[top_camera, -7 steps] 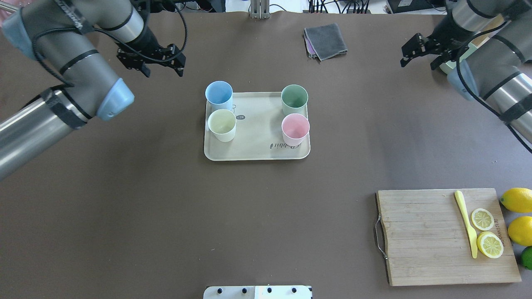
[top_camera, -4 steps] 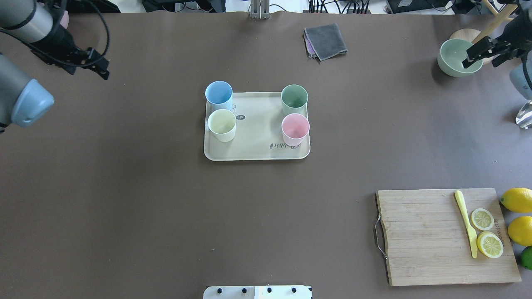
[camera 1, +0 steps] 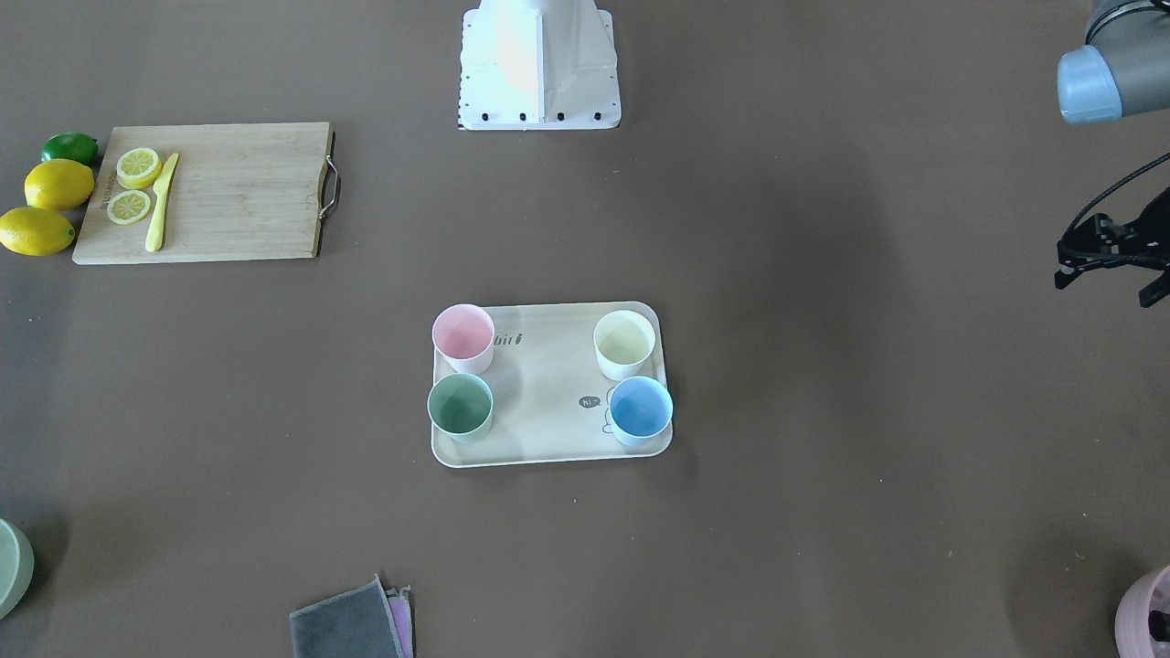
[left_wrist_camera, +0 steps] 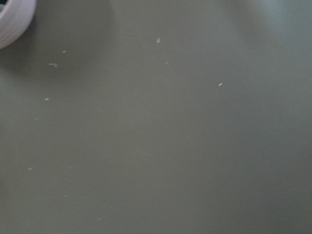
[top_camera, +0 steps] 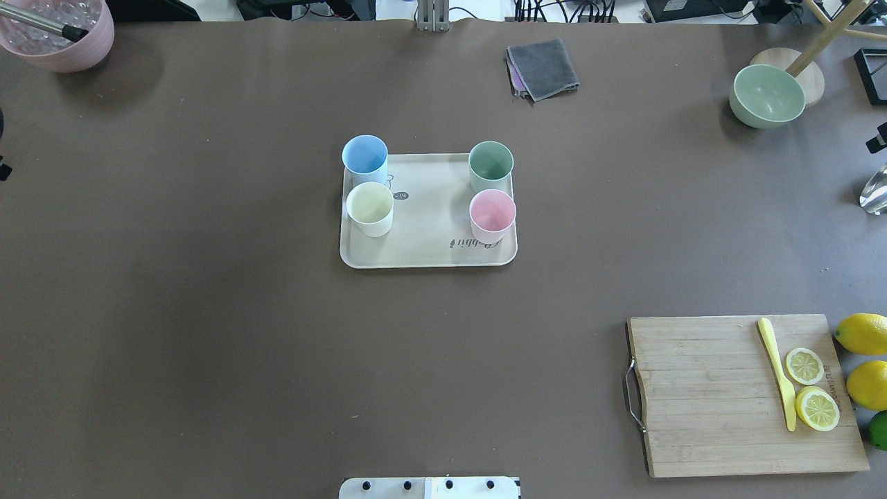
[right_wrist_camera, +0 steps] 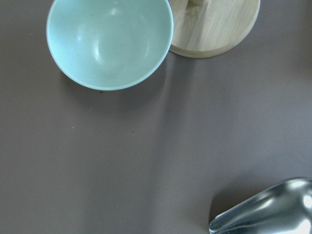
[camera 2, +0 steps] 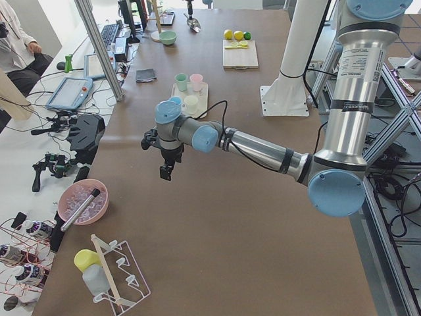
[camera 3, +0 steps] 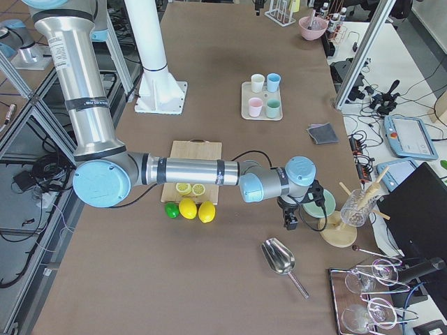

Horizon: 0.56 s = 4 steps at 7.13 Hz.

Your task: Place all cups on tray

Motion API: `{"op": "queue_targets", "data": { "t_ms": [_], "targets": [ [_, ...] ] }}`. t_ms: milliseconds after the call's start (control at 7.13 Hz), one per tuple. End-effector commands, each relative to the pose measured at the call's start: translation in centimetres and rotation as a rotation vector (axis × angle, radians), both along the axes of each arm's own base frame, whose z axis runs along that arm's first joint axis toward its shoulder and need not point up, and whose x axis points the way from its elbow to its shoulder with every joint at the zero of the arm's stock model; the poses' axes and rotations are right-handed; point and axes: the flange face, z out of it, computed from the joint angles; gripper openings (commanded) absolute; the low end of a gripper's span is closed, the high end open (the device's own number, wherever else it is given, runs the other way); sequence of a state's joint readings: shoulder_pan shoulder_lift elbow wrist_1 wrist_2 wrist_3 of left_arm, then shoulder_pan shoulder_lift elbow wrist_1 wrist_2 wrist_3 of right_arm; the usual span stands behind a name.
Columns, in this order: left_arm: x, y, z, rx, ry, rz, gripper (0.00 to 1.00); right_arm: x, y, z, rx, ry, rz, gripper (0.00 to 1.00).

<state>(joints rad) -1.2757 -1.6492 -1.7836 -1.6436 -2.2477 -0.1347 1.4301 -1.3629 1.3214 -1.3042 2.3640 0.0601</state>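
Four cups stand upright on the cream tray (top_camera: pixel 429 239) in mid-table: light blue (top_camera: pixel 365 156) at its far left corner, cream-white (top_camera: pixel 370 206) in front of it, sage green (top_camera: pixel 491 165) at the far right, pink (top_camera: pixel 493 213) in front of that. They also show in the front-facing view: pink (camera 1: pixel 462 336), green (camera 1: pixel 460 405), cream (camera 1: pixel 624 343), blue (camera 1: pixel 640 409). My left gripper (camera 1: pixel 1102 289) is open and empty, far out to the table's left side. My right gripper (camera 3: pixel 292 218) hangs by the green bowl; it is open and empty.
A wooden cutting board (top_camera: pixel 707 395) with lemon slices and a yellow knife lies near right, whole lemons beside it. A grey cloth (top_camera: pixel 542 68) lies at the back. A green bowl (top_camera: pixel 767 95), a metal scoop (top_camera: pixel 874 194) and a pink bowl (top_camera: pixel 59 34) sit at the far corners.
Both arms have pulled back from beside the tray to the table's outer sides, almost out of the overhead view. The cups and tray have not moved.
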Motion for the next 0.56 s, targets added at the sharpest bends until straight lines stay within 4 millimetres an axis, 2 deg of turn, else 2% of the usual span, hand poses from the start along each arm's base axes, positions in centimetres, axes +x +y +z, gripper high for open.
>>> {"op": "queue_targets", "data": {
  "t_ms": [0,280,421],
  "targets": [
    [-0.6,1.1,0.2,0.008,-0.005,-0.004,0.98,0.4,0.6,0.7,0.002,0.005,-0.005,1.0],
    [-0.3,1.3,-0.1,0.006,0.006,0.002,0.98,0.4,0.9,0.9,0.002,0.005,-0.005,1.0],
    [-0.3,1.4,-0.8,0.013,0.029,0.01,0.98,0.3,0.8,0.8,0.002,0.005,-0.006,1.0]
  ]
}}
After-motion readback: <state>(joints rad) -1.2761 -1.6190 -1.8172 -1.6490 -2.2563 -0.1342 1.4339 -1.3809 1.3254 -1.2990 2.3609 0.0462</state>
